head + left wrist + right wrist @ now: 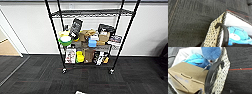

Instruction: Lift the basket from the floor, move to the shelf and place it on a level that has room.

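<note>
Down at the wrists: both wrist cameras sit right over the basket [223, 72], one at each end, which looks like a two-arm carry so the load stays level.
Grip state: honestly can't tell for either arm. No fingertips show clearly, so whether they're clamped on anything is a guess I won't make.
Handles: a dark curved handle [224, 31] arches over the mesh wall in the left wrist view, and another one [211, 74] in the right wrist view. Those are the obvious grab spots, since the woven sides look too soft to pinch.
Load: a brown cardboard box [186, 78] lies against the whitish lining next to a blue plush toy [210, 53]; from the left wrist the same sort of plush [238, 36] shows turquoise and white.
Basket location: near the robot's base; a pale corner [80, 92] pokes in at the bottom of the head view, with the carpet floor [190, 25] under it. Resting or already lifted, I can't say.
Shelf: the black wire rack [91, 37] stands ahead against the white wall, well apart from the basket.
Free level: the upper wire tier [92, 12] looks bare, while the tiers below are crammed with boxes, so up there is where it'd fit.
</note>
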